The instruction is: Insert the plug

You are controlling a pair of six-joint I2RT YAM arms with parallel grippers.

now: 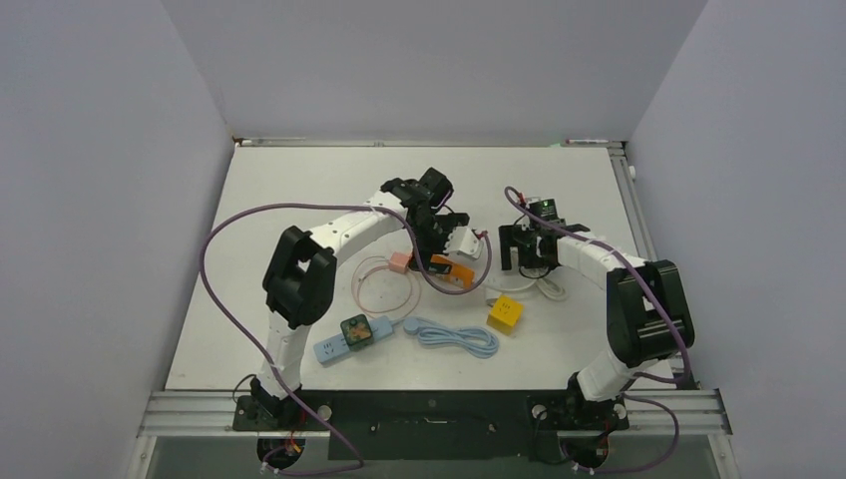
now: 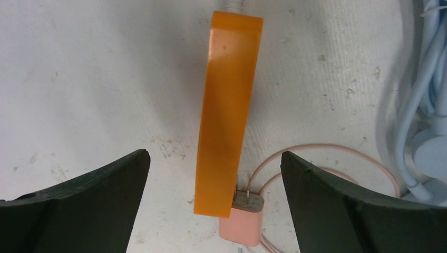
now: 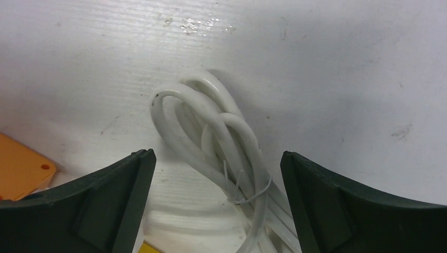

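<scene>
- Blue power strip (image 1: pixel 327 349): at the near edge of the worktop (image 1: pixel 299 190), with a green cube adapter (image 1: pixel 355 329) seated on it. A pale blue cable (image 1: pixel 459 337) is coiled just beside.
- Yellow cube (image 1: pixel 505 313): loose, near the right arm.
- Pink plug (image 2: pixel 241 224): the task's item. It lies flat on the worktop, two prongs just beside the end of the orange power strip (image 2: pixel 226 116). Its pink cable (image 2: pixel 327 150) loops away.
- Left pincer (image 2: pixel 214 155): released, empty, hovering over strip and plug.
- Right pincer (image 3: pixel 216 155): released, empty, over a tied white cable bundle (image 3: pixel 226 142).
- Step in hand: approach, with nothing grasped yet. Your next move probably calls for lowering the left pincer onto the plug body, clenching, then lining the prongs up with a socket. Socket faces show on the blue strip and the yellow cube.
</scene>
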